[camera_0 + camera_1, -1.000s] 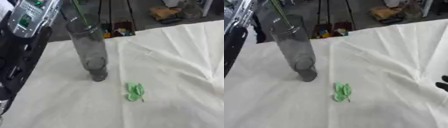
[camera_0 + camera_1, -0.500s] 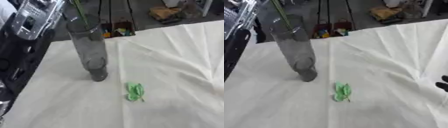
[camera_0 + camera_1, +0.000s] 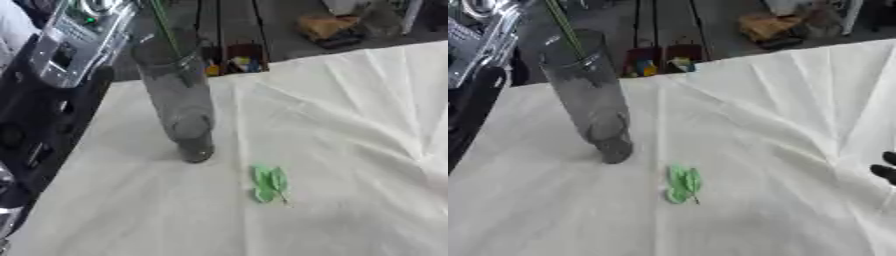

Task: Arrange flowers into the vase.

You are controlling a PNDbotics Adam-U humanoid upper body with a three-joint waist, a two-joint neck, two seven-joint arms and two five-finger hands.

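Standing left of centre on the white tablecloth (image 3: 350, 125), the clear vase (image 3: 179, 107) already holds a green stem (image 3: 162, 22) rising out at the upper left. A small green leaf sprig (image 3: 269, 184) lies loose at lower centre: light, soft, best pinched by its stalk. The right hand (image 3: 885, 170) barely shows at the right edge, its fingers unreadable.

A creased white tablecloth (image 3: 350, 125) meets a dark floor (image 3: 728, 25) strewn with clutter.
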